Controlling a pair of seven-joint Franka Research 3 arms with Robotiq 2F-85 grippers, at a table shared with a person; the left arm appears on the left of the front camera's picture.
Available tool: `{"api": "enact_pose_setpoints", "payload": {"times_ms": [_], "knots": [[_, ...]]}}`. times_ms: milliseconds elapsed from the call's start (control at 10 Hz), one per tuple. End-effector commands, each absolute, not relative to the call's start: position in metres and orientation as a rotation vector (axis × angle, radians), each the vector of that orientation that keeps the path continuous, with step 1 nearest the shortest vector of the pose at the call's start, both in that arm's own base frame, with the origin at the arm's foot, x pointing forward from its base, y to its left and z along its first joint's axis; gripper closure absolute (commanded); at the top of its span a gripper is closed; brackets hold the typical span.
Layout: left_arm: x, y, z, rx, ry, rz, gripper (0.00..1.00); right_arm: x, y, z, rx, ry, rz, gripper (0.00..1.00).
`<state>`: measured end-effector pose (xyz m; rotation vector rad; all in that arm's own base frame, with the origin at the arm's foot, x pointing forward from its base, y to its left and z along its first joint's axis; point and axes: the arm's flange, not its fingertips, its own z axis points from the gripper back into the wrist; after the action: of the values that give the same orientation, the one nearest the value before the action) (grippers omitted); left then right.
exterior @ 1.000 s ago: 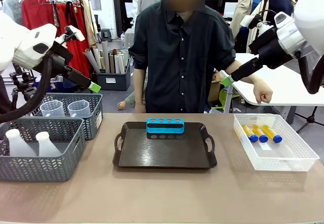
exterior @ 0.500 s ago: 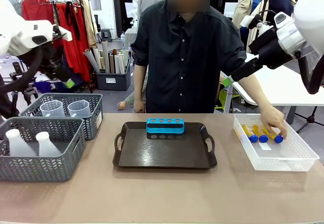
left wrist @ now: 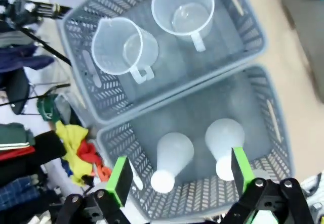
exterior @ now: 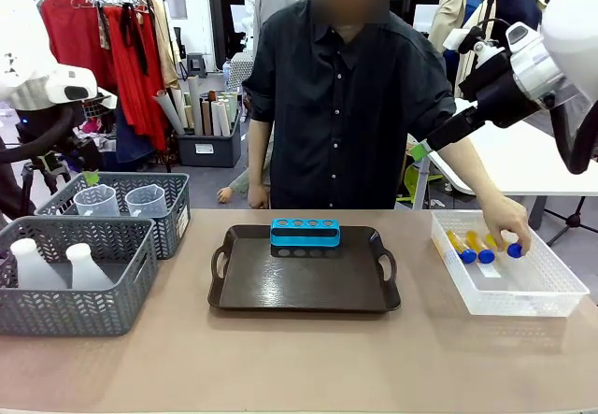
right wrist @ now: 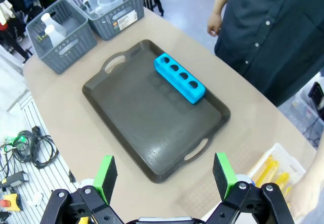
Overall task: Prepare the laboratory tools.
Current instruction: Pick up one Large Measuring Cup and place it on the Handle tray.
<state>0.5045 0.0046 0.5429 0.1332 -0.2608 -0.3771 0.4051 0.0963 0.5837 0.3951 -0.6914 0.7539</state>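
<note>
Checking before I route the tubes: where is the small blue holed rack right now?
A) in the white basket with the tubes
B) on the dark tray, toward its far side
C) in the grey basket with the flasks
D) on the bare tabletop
B: the blue rack stands on the dark tray, near the edge closest to the person.
</note>
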Motion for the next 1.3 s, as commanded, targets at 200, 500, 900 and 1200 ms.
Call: {"api": "enact_pose_setpoints", "payload": {"times_ms": [200, 500, 900, 1200], "knots": [[0.505, 0.005, 0.543, 0.133, -0.261, -0.377, 0.0, 0.405, 0.096, 0.584, 0.406, -0.692, 0.753, 0.0], [0.524, 0.006, 0.53, 0.112, -0.258, -0.345, 0.0, 0.405, 0.096, 0.584, 0.406, -0.692, 0.753, 0.0], [0.583, 0.032, 0.473, 0.143, -0.255, -0.252, 0.0, 0.405, 0.096, 0.584, 0.406, -0.692, 0.753, 0.0], [0.601, 0.05, 0.448, 0.162, -0.256, -0.162, 0.0, 0.405, 0.096, 0.584, 0.406, -0.692, 0.753, 0.0]]}}
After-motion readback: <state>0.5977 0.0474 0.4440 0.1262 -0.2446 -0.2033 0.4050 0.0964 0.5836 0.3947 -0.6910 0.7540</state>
